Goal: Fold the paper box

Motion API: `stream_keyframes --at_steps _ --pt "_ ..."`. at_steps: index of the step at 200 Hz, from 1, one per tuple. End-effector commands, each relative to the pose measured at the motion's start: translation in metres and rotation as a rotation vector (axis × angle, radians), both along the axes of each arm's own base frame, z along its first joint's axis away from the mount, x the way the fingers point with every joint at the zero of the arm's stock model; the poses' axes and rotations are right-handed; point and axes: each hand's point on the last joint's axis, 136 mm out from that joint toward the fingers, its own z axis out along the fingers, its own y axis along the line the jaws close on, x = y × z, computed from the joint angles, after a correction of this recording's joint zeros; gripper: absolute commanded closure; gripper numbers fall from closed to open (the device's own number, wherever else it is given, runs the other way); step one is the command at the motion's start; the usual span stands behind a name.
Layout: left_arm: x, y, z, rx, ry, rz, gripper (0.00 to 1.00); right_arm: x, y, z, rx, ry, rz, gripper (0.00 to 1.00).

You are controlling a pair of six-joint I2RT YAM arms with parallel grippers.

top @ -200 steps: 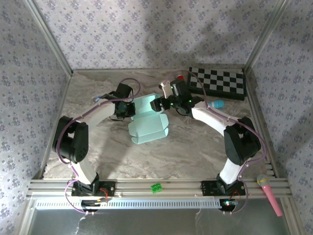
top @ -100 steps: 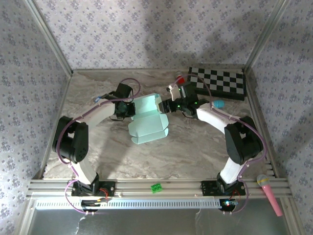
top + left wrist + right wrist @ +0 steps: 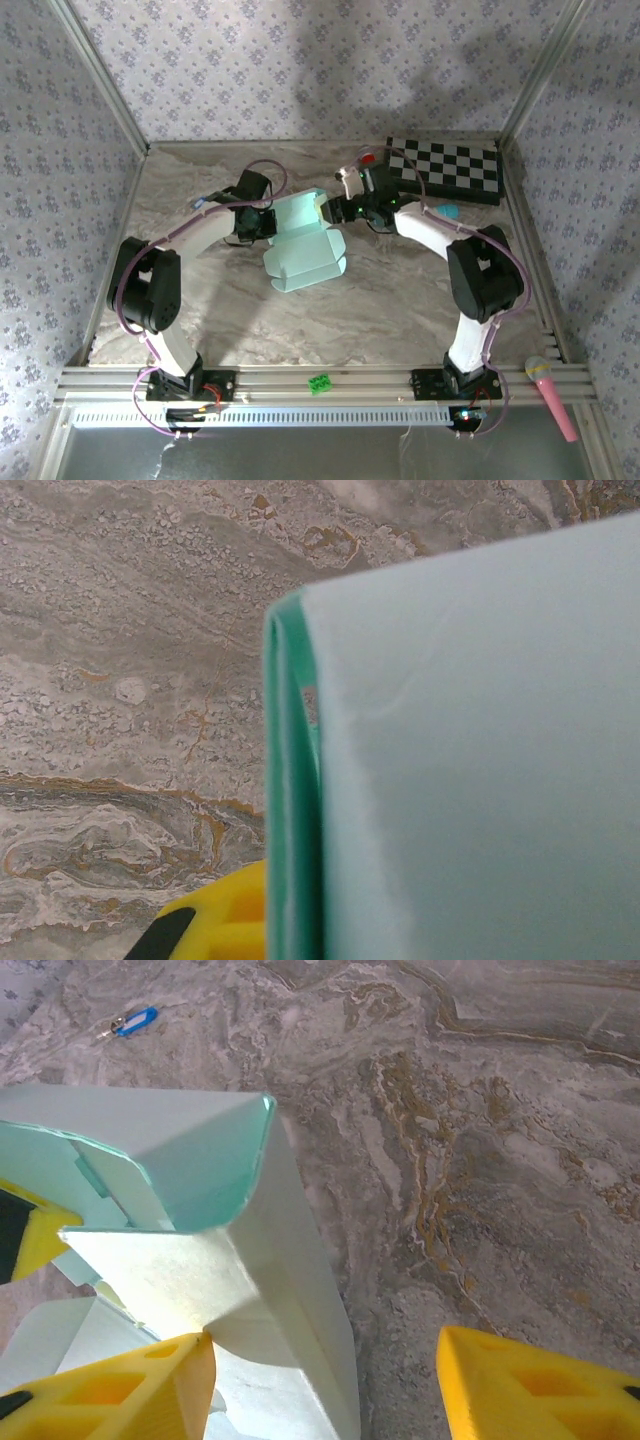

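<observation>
Starting at the near side of the table (image 3: pixel 380 320), the paper box (image 3: pixel 305 262) lies about midway between the two arms. Its near half is flat on the marble and its far half is turned up into a standing panel. Its long axis runs roughly from near to far, leaning a little to the left as it goes.

The standing panel sits crosswise between the two arms. The left end effector (image 3: pixel 266 224) meets its left edge and the right end effector (image 3: pixel 331 210) meets its right edge, so both are about equally close.

The left end effector is closed down narrow. In the left wrist view the mint card edge rises straight up from beside a yellow finger (image 3: pixel 215 925), so I judge it is pinching the panel.

The right end effector (image 3: pixel 325 1345) has its jaws well apart. The box's upright corner stands in the gap against the finger on the left of that picture. The other finger has only bare marble in front of it.

The coming move seems to hinge on that corner. The flap lies just ahead of the right jaws and off to one side, so pressing or pinching it probably needs a small shift toward the left arm.

Farther back, the checkerboard (image 3: pixel 447 168) lies at the far right, well apart from the box.
</observation>
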Motion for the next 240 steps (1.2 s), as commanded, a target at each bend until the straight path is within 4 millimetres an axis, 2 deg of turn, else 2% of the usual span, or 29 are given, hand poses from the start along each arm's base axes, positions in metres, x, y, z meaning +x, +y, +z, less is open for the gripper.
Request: stream_keyframes --at_steps 1,33,151,215,240 --pt "0.002 -0.003 0.010 -0.011 -0.015 -0.011 1.00 0.005 0.008 0.004 -0.001 -0.002 0.031 0.41" --pt "0.002 -0.005 0.011 -0.014 -0.018 -0.020 1.00 0.012 0.010 -0.001 -0.020 0.005 0.019 0.45" --pt "0.001 -0.007 0.014 -0.017 -0.024 -0.043 1.00 0.018 0.027 -0.012 -0.078 0.009 0.051 0.43" --pt "0.001 -0.007 0.014 -0.018 -0.023 -0.045 1.00 0.021 0.035 -0.017 -0.137 -0.007 0.055 0.48" --pt "0.001 -0.008 0.014 -0.019 -0.020 -0.048 1.00 0.024 0.036 -0.019 -0.173 -0.022 0.044 0.52"
